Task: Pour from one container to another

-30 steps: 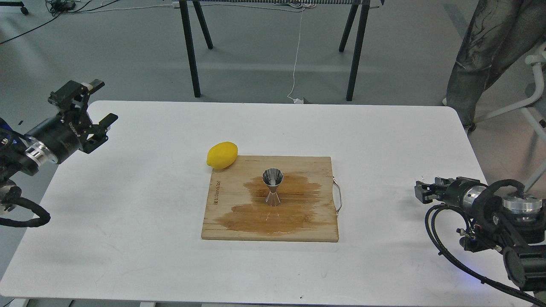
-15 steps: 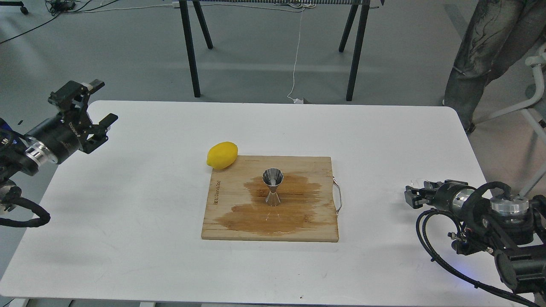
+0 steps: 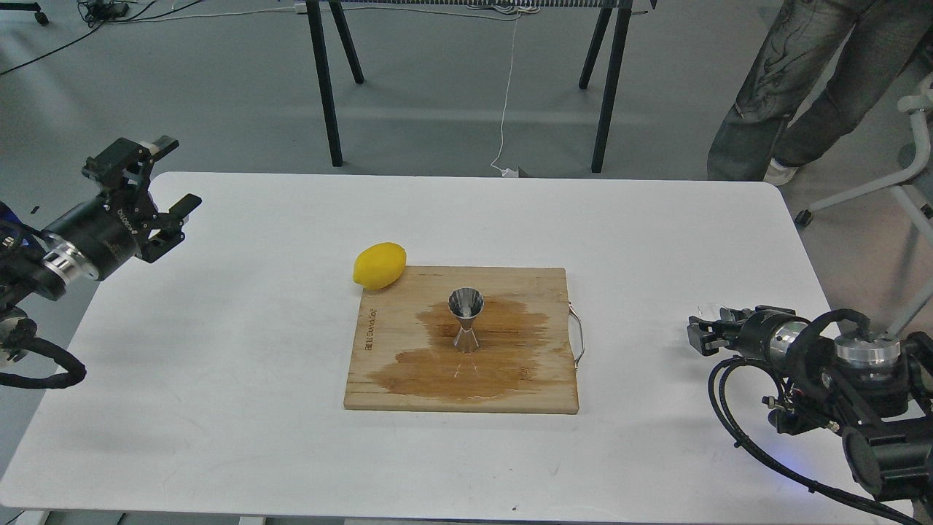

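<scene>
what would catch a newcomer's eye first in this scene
Probably the bright yellow lemon at the far left corner of the wooden cutting board in the middle of the white table. Next, the shiny steel jigger standing upright on the board inside a wide dark wet stain.

Jigger [image 3: 466, 325] upright on wooden board [image 3: 466, 343], in a wet dark patch. Lemon [image 3: 379, 265] touching board's far-left corner. Left gripper [image 3: 171, 175] over table's [image 3: 219, 408] left edge, fingers spread. Right gripper [image 3: 701, 335] low at right edge, pointing left; finger state unclear. Person's legs [image 3: 794, 87] behind table.
</scene>
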Available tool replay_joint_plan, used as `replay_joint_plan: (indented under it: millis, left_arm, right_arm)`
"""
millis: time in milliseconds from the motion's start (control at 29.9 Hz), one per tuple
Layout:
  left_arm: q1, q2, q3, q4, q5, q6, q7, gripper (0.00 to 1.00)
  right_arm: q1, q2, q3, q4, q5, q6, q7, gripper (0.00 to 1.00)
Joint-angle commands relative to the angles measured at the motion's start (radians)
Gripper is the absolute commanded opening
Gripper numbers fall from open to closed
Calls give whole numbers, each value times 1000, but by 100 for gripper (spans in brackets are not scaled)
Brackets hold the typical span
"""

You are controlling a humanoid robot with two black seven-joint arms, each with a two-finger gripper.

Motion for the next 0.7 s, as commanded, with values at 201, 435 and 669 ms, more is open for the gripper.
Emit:
replay_joint_plan:
  millis: [201, 435, 669]
  left_arm:
    - [0, 0, 0, 0, 0, 0, 0, 99]
    - [0, 0, 0, 0, 0, 0, 0, 99]
    - [0, 0, 0, 0, 0, 0, 0, 99]
  right_arm:
    - [0, 0, 0, 0, 0, 0, 0, 57]
    - [0, 0, 2, 1, 0, 0, -1, 70]
    - [0, 2, 2, 3, 0, 0, 0, 77]
